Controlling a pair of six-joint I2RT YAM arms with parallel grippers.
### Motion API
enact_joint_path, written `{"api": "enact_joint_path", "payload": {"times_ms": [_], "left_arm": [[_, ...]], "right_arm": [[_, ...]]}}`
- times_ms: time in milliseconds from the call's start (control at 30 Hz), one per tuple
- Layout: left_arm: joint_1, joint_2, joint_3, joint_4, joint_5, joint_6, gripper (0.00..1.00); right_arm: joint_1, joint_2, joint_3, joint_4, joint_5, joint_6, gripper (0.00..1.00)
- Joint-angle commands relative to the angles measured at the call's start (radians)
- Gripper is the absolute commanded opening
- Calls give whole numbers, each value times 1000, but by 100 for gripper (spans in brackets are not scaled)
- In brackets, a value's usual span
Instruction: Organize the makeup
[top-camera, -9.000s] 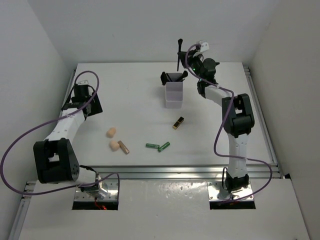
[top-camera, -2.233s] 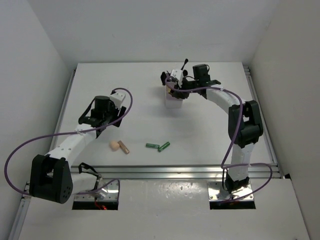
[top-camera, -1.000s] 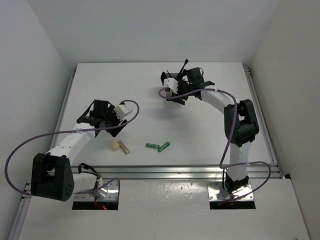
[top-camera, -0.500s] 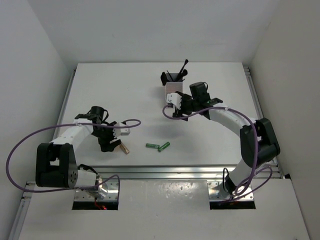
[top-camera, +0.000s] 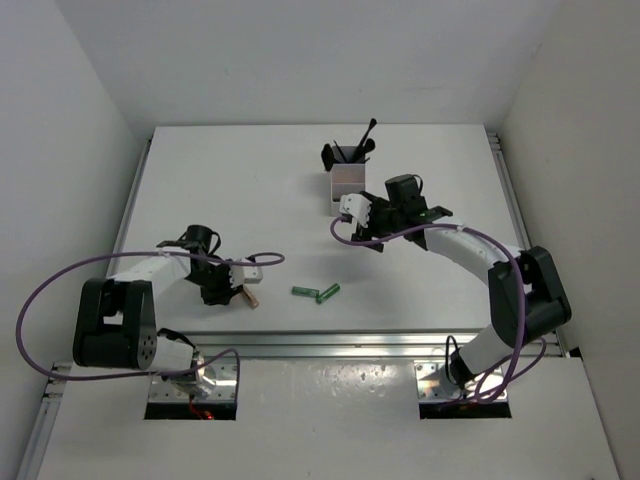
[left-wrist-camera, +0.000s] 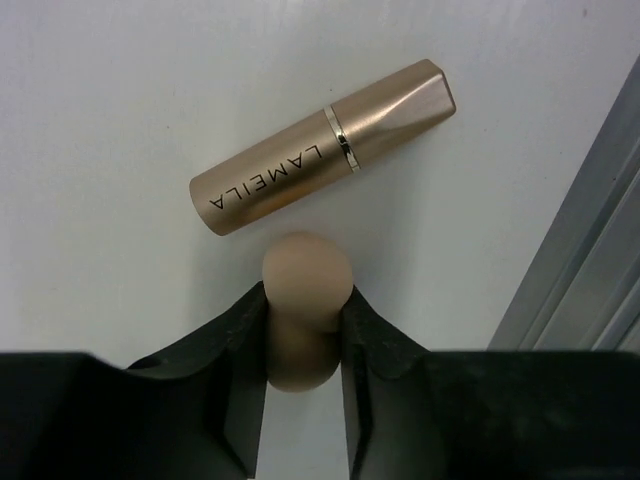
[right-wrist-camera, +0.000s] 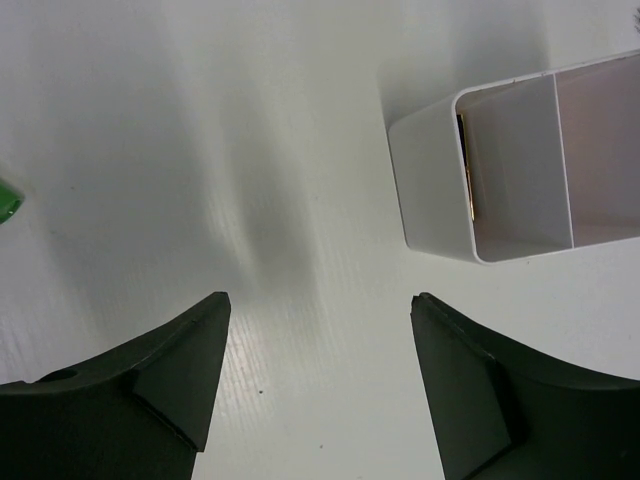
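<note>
Left claw (left-wrist-camera: 305, 312): is being kept clenched on the sponge (left-wrist-camera: 307, 275), whose rounded end is poking out past the fingertips.
Sponge: is being squeezed at its waist by both fingers (left-wrist-camera: 240, 335); whether it is being lifted off the counter (left-wrist-camera: 110, 120) cannot be told.
Gold tube (left-wrist-camera: 325, 145): is lying crosswise just beyond the fingertips, very close to the sponge's tip.
Right claw (right-wrist-camera: 318, 305): is being held spread wide and is grasping nothing, low over bare counter.
Box (right-wrist-camera: 500, 170): is sitting ahead and to the right of the right claw; a lipstick (right-wrist-camera: 466, 165) is leaning inside the nearest section, and brushes (top-camera: 355, 150) are standing in the farthest.
Green tubes (top-camera: 305, 292): are lying between the two claws, not yet sorted.
Step in hand: judged to be the sponge's pick-up for carrying to the box.
Doing it well: the lift should be taken straight up, so the gold tube is not being nudged; pressure should be kept modest, since soft foam is likely being deformed and could slip out.
</note>
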Motion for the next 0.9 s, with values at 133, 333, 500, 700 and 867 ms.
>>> {"api": "enact_joint_path", "payload": {"times_ms": [133,333,500,700,867], "left_arm": [[5,-24,-43,15,38,27,9],[68,-56,31,-143,-6,134,0],[109,-14,330,-177,63,41,0],[-24,160,695,101,167,-451,0],[-291,330,841,410,-40,-801,0]], "right_arm": [[-2,-32,-10,22,13,31,73],[-3,-29,-11,56,31,74,72],[-49,-32,-31,193,41,288,71],[-88,-71,-122,344,169,428,71],[-140,-155,-269,537,269,581,71]]}}
